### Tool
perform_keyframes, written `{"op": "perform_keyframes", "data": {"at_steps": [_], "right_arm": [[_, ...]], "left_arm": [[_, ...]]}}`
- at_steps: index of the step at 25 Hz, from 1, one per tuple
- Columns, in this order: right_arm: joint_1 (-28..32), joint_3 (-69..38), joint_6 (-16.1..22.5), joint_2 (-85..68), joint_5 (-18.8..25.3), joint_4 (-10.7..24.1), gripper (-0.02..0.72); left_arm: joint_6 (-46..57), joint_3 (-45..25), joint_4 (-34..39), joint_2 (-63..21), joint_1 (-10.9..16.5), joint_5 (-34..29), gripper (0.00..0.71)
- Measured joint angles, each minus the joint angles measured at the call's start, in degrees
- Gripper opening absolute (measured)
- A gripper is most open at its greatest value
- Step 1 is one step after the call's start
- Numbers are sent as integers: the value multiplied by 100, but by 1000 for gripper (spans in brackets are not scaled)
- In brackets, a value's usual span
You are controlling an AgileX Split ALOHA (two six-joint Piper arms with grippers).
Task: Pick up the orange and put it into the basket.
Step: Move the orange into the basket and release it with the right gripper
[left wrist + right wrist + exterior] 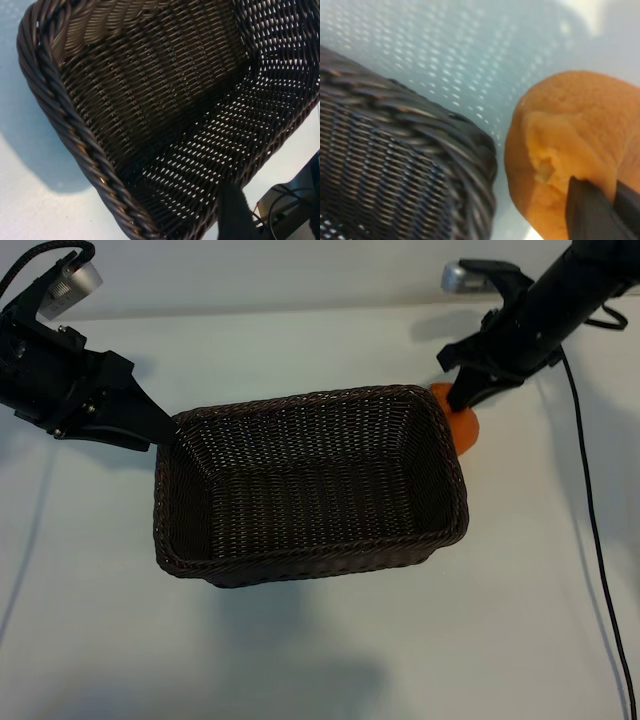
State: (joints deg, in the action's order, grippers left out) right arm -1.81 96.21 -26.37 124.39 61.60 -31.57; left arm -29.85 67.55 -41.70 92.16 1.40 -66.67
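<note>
The orange (465,430) lies on the white table against the outside of the basket's (300,540) right far corner. It is partly hidden behind the braided rim. My right gripper (462,400) comes down on it from above. In the right wrist view its two dark fingers (585,212) stand close together, pinching the orange's (570,140) bumpy top beside the basket's rim (445,145). My left gripper (165,432) rests at the basket's left far corner. One of its fingers (232,215) shows over the woven inside (200,125), with nothing gripped.
A black cable (590,510) runs down the table's right side from the right arm. The left arm's body (60,380) fills the far left. Bare white table lies in front of the basket.
</note>
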Motion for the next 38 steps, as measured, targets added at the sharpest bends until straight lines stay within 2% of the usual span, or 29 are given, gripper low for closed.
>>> {"op": "perform_keyframes", "data": {"at_steps": [12, 19, 38], "right_arm": [[110, 649, 319, -68, 785, 518, 40], [418, 700, 336, -758, 810, 539, 40], [418, 713, 471, -1630, 871, 442, 40]], "left_arm": [[0, 0, 0, 0, 0, 0, 411], [0, 0, 0, 0, 0, 0, 411], [7, 0, 0, 0, 0, 0, 411]]}}
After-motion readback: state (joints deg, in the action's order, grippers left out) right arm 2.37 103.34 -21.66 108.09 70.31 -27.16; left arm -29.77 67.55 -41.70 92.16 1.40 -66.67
